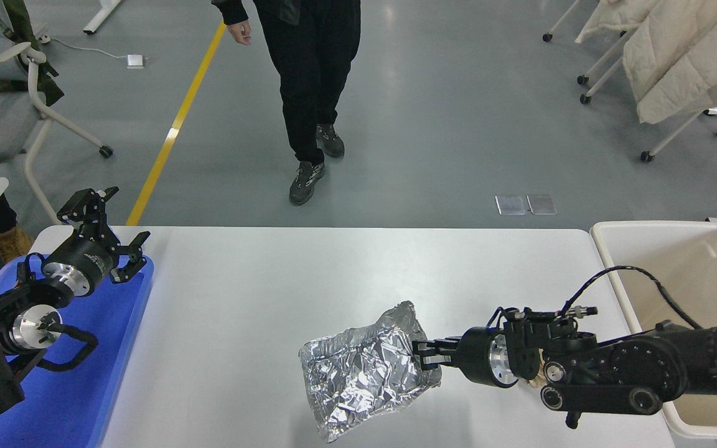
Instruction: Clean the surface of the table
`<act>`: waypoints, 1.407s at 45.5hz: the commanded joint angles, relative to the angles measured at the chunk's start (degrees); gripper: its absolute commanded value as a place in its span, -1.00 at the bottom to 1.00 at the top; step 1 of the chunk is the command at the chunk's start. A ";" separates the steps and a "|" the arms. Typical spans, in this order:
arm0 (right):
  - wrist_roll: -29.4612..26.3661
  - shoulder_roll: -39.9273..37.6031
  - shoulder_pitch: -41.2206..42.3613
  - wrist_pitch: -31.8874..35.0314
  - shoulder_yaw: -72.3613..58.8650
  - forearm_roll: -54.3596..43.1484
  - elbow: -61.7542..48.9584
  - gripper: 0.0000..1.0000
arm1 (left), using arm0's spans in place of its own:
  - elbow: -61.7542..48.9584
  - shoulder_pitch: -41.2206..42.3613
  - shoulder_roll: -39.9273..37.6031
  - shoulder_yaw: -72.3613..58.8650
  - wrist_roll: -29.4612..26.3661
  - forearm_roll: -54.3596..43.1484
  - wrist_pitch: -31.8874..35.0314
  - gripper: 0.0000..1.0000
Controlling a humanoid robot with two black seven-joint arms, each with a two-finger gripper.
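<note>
Crumpled foil bag (365,373) pinched by right claw (426,356), above table surface (333,274).

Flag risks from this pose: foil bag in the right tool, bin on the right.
1. The right tool pinches only one edge of the crumpled foil bag, so the rest hangs free and could slip out or tear before reaching the cream bin.
2. The dangling bag may catch on the bin's near rim.
3. A crumpled brown paper sits nearly hidden under the right arm, and the sweep could knock it off the table surface.
</note>
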 commanded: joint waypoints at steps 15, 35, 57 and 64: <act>0.12 -19.52 20.52 17.04 -1.04 11.30 12.98 -1.00 | 0.01 0.02 0.00 0.00 0.00 -0.04 0.00 1.00; 0.12 -29.98 29.49 24.95 -1.48 13.85 12.98 -1.00 | 0.01 0.02 0.00 0.00 0.00 0.04 0.00 1.00; -0.14 -32.36 29.14 27.42 -1.57 13.85 7.73 -1.00 | 0.01 0.02 0.00 0.00 0.00 -0.04 0.00 1.00; -0.14 -33.76 28.18 27.51 -1.66 13.94 2.20 -1.00 | 0.01 0.02 0.00 0.00 0.00 0.04 0.00 1.00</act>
